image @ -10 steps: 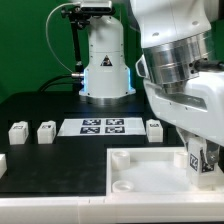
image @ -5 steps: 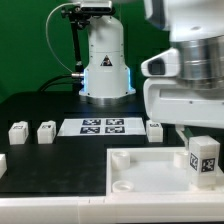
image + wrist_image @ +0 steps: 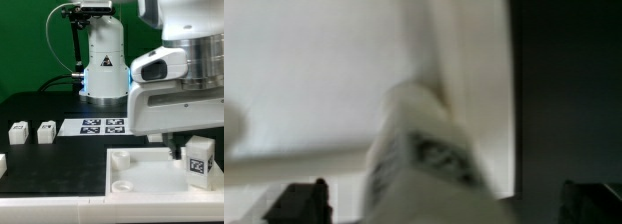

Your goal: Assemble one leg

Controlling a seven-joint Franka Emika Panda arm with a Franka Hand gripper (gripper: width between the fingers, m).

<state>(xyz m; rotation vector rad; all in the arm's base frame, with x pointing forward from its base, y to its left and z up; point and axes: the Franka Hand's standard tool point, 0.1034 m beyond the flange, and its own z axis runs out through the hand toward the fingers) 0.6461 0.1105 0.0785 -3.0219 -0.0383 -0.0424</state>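
**Flagging tip-over risk on the leg**

The leg stands on the square panel, by the desk's near edge, toward the corner on the exterior view's right. I can't tell if it sits in a corner socket, though the arm body leaves that spot in view. In the wrist view it looks slanted, but that view is blurred, so I'd call the seating doubtful.

Risks as I judge them:
- If one finger lands first on closing, it could shove the leg sideways or tip it off the near edge.
- Clamping a leaning leg could jam it crooked in a socket.

On the gripper, the fingertips are spread wide. The leg sits between them with a gap on each side. The gripper holds nothing, and no contact is visible.

A spare leg and a second spare leg sit well apart from this, toward the desk's edge on the exterior view's left.
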